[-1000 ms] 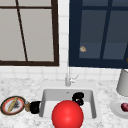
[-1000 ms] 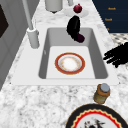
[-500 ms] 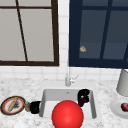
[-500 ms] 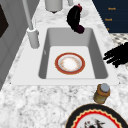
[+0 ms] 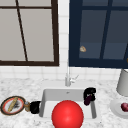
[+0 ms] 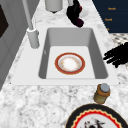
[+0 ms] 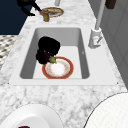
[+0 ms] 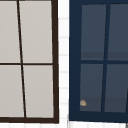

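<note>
My right hand [image 5: 90,93] is shut on a dark purple aubergine [image 5: 87,100] with a green stem and hangs over the right end of the white sink [image 5: 47,95]. In the right side view this hand [image 7: 49,46] holds the aubergine [image 7: 44,57] just above a red-rimmed plate [image 7: 58,69] on the sink floor. From the left side, the same hand [image 6: 73,11] and aubergine [image 6: 79,23] are at the sink's far end. My left hand [image 5: 35,107] floats open at the sink's left edge, its fingers [image 6: 117,55] spread, next to a small jar [image 5: 27,106].
A patterned plate [image 5: 7,106] with food lies on the left counter. The tap [image 5: 68,79] stands behind the basin. On the right counter are a white canister [image 5: 123,82] and a white plate [image 5: 115,107] carrying a red item [image 5: 124,107]. A red ball [image 5: 67,115] shows before the sink.
My right hand has brought the aubergine a little higher and further over the sink's right end. The left hand has stayed where it was.
</note>
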Controlling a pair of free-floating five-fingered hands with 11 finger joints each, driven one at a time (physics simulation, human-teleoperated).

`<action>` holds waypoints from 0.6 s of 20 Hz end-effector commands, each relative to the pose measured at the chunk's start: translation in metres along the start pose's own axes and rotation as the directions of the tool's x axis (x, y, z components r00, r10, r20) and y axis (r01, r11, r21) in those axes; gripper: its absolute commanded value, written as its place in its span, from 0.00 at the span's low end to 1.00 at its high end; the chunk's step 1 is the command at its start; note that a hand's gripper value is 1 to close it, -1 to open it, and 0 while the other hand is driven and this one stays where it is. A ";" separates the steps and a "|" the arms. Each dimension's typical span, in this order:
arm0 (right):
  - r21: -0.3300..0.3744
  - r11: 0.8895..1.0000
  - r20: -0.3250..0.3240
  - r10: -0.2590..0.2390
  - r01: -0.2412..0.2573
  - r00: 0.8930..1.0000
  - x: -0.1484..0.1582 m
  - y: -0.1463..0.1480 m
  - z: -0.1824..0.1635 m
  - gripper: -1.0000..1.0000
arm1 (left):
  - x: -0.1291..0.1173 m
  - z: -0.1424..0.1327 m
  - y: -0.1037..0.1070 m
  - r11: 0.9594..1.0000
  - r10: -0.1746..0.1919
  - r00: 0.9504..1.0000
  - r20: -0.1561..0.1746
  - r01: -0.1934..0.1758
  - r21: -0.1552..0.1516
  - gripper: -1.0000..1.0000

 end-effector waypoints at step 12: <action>-0.008 1.000 -0.074 -0.022 0.022 0.997 -0.039 0.008 0.080 1.00 | 0.000 0.000 0.000 1.000 0.000 1.000 0.000 0.000 0.000 0.50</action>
